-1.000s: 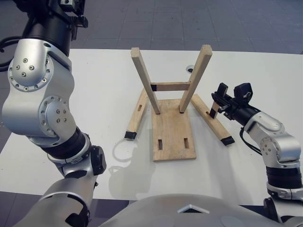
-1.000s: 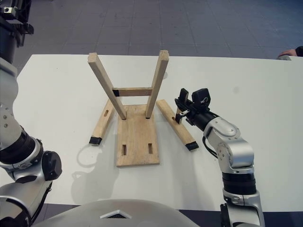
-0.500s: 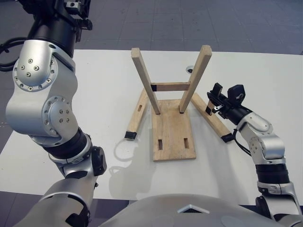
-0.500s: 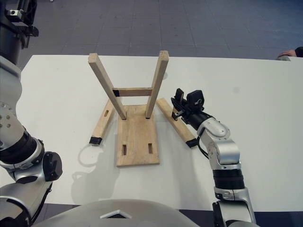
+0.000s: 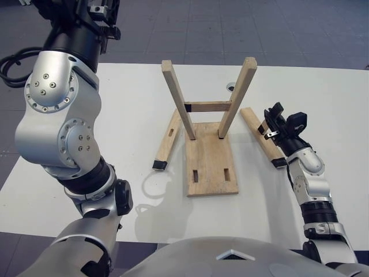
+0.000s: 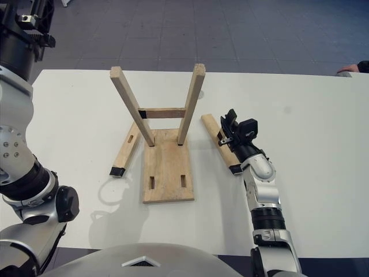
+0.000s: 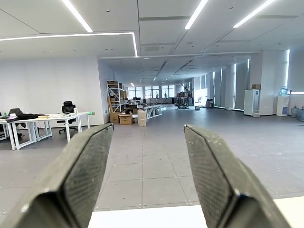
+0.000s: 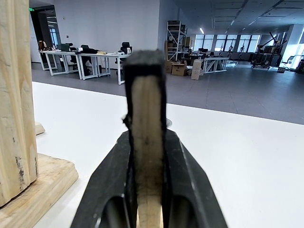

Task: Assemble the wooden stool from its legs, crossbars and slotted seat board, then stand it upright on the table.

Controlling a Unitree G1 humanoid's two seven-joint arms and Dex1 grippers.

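The right wrist view shows close up the right gripper (image 8: pixel 147 137) clamped on a black-tipped crossbar (image 8: pixel 147 95) beside an upright leg (image 8: pixel 16 95). The left wrist view has the left gripper (image 7: pixel 148 130) partly open. Since a second ago, the loose leg (image 5: pixel 262 135) has slid away from the seat board (image 5: pixel 210 164), which lies flat on the table (image 5: pixel 115 115).

The slotted seat board (image 6: pixel 167 173) is lying flat on the white worktop (image 6: pixel 323 150). 2 upright legs (image 6: pixel 133 108) are standing at its far end, with a crossbar (image 6: pixel 164 113) joining them. The left loose leg (image 6: pixel 127 150) is lying beside the board. The right end effector (image 6: pixel 228 130) is gripping a crossbar over the right loose leg (image 6: pixel 211 126) on the board's other side.
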